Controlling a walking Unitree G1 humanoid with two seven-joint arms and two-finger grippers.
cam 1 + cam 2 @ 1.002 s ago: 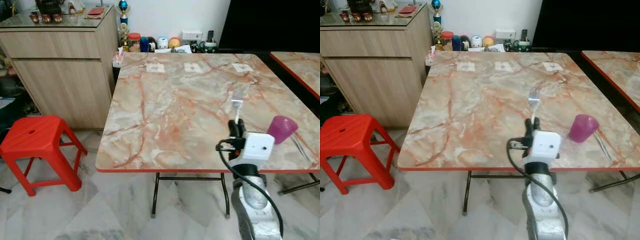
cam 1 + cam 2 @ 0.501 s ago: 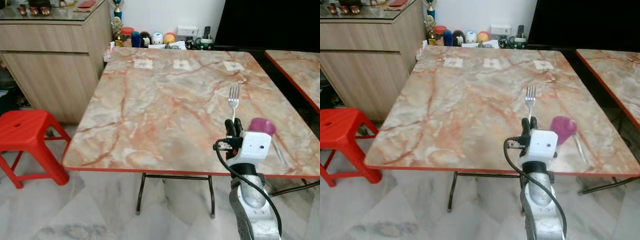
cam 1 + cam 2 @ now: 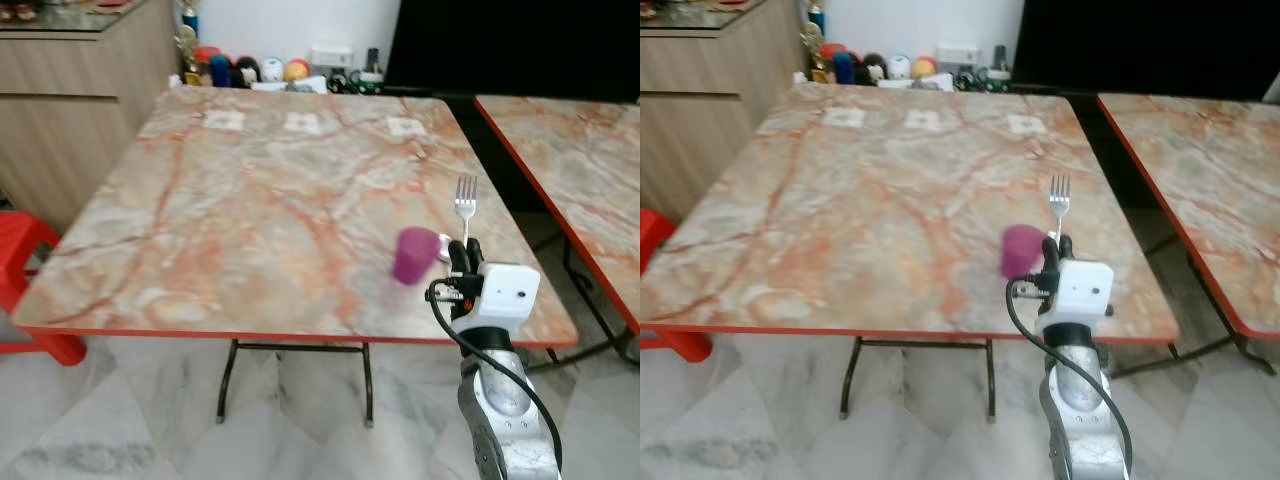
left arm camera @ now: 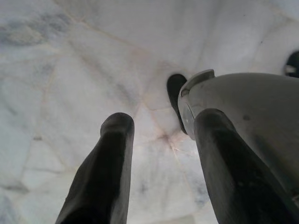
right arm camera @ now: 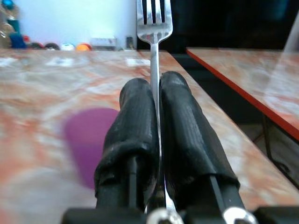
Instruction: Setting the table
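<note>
My right gripper (image 3: 463, 250) is shut on a silver fork (image 3: 465, 203), held about level with its tines forward, over the near right part of the marble table (image 3: 250, 200). In the right wrist view the fork (image 5: 154, 21) sticks out from between the two black fingers (image 5: 135, 116). A purple cup (image 3: 414, 255) stands on the table just left of that gripper, close to the front edge. The left gripper (image 4: 161, 154) hangs open over the marble floor.
A second marble table (image 3: 565, 140) with a red edge stands to the right across a narrow gap. Small jars and figurines (image 3: 250, 70) line the table's far side. A wooden cabinet (image 3: 70, 70) and a red stool (image 3: 18, 255) are on the left.
The whole view has swung right, so the camera has moved. The purple cup, earlier right of my right gripper, is now left of it. The fork stays gripped.
</note>
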